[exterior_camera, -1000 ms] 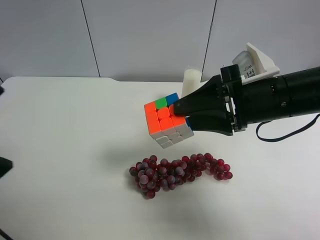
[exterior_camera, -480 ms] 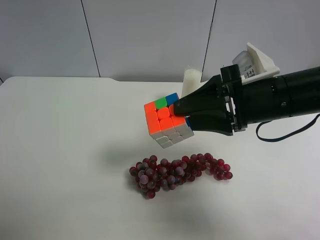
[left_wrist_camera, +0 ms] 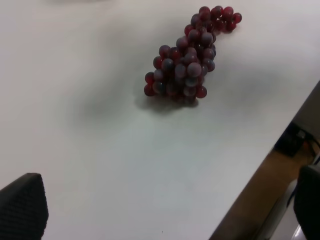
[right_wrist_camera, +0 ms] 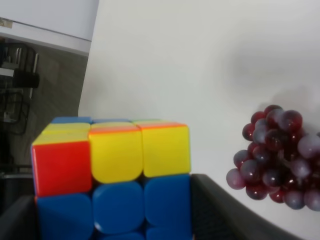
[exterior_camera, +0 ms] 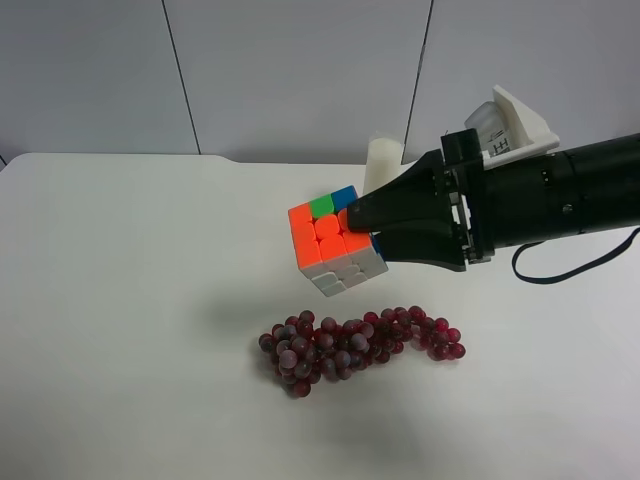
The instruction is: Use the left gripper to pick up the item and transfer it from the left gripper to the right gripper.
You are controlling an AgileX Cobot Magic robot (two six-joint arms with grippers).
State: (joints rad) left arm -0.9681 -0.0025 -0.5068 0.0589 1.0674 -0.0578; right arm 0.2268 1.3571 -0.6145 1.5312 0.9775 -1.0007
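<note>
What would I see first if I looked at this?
A bright cube, held in the air by the right gripper over the white table. Lower down in the high view, a bunch of dark red grapes lies on the table.

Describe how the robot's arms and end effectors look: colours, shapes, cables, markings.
The right end effector has matte black wedge-shaped fingers tapering to blunt tips, on a thick black cylindrical forearm. A white angular bracket with small dark print sits on top; a thin black cable loops below. Of the left end effector only dark rounded fingertips show.
</note>
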